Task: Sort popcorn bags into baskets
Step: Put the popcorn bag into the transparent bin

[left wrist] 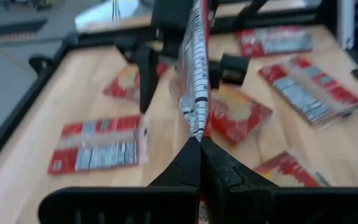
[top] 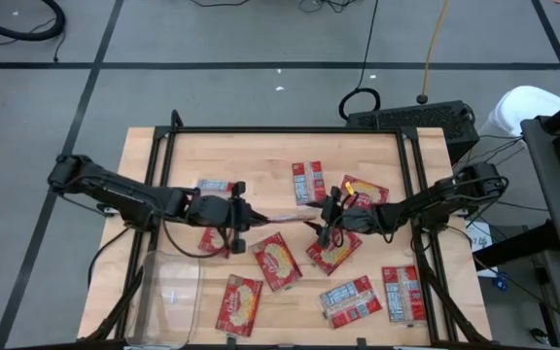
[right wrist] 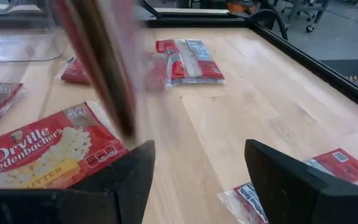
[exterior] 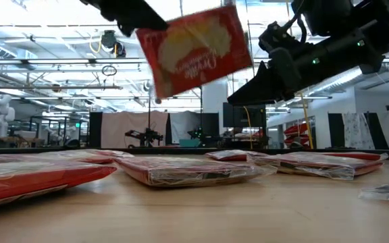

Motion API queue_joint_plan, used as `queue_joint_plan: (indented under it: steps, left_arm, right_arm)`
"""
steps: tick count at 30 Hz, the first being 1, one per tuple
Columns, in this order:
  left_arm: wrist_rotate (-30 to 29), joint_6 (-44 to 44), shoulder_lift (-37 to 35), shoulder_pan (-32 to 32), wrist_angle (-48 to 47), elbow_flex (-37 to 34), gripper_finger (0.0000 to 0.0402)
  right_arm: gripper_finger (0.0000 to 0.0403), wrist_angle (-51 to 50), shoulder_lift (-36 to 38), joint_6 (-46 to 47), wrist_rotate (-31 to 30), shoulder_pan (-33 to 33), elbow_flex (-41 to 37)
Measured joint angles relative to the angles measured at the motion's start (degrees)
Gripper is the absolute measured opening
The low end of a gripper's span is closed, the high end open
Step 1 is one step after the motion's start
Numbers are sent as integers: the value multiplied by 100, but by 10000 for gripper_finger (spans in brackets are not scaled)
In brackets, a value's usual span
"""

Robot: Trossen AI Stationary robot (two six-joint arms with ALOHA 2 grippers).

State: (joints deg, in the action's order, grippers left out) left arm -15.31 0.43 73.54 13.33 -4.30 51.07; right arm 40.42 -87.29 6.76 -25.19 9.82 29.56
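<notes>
Left pincer: the left pincer, just left of the middle of the high view, is clamping its fingers together on one end of a popcorn bag and holding it clear of the tabletop.
Held bag: it is hanging edge-on in the left wrist view, with its long axis running away from the left pincer toward the right arm.
Right pincer: the right pincer, just right of centre, is standing with fingers spread apart at the bag's far end, gripping nothing.
Key relation: the clear bin is sitting at the lower left of the high view, on the left arm's side and well apart from the right arm, so the left arm looks better placed to carry the bag there.
Other bags: red packets are lying flat across the middle and lower right of the tabletop.
Bin contents: no bag is showing inside it.
</notes>
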Motion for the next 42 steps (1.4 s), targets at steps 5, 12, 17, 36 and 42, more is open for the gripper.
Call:
queue_joint_plan:
  steps: [5,12,17,36,42]
  left_arm:
    - [1,216,-144,65,485,0,1]
    - [5,504,-149,80,1196,0,1]
    - [88,660,-149,80,1528,-67,1]
    - [208,399,-149,80,2602,-1009,22]
    - [122,-264,-252,82,1838,-821,98]
  right_arm:
    - [243,753,2,-191,340,-2,0]
    - [242,2049,2,-664,814,-2,2]
    - [242,2807,2,-855,1180,2,2]
    - [13,3106,2,-928,1750,4,2]
    - [27,2600,4,-295,1313,0,2]
